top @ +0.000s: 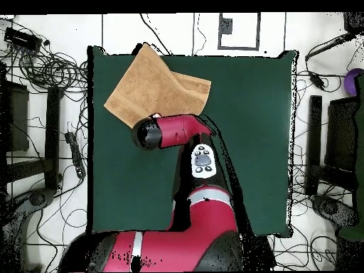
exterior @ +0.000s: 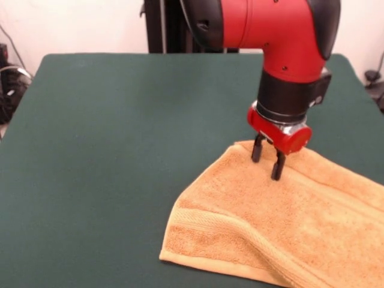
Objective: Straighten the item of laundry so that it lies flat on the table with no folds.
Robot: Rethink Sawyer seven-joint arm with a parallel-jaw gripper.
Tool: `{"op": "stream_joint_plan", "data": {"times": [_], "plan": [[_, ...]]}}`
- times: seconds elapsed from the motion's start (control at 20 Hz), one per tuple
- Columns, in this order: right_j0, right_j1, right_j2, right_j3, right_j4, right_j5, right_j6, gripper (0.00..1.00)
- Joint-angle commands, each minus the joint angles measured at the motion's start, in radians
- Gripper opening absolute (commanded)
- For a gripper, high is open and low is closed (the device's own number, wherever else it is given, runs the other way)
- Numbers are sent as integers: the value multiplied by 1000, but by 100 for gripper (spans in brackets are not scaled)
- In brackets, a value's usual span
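The golden-orange towel (exterior: 288, 222) lies at the near right of the dark green table (exterior: 120, 150), running off the picture's right and bottom edges. It is folded over on itself, with a woven band near its left hem. My gripper (exterior: 267, 166) is open, its two black fingers pointing down at the towel's far corner; I cannot tell if they touch the cloth. In the overhead view the towel (top: 153, 85) lies at the table's (top: 249, 142) top left corner, one corner reaching the edge. The arm's red wrist (top: 147, 133) hides the gripper there.
The arm's red and black body (top: 199, 213) stretches from the picture's bottom across the table. Cables and black stands (top: 43, 106) ring the table on the floor. A black post (exterior: 162, 24) stands behind the table's far edge.
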Motion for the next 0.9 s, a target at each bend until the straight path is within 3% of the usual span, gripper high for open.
{"op": "stream_joint_plan", "data": {"times": [0.05,0.4,0.45,0.65,0.9], "plan": [[26,117,15,40,59,11,110,100],[24,88,13,81,62,56,50,100],[31,88,2,72,47,50,35,0],[26,73,-20,54,4,50,-12,0],[-28,-7,-18,149,-16,68,-80,0]]}}
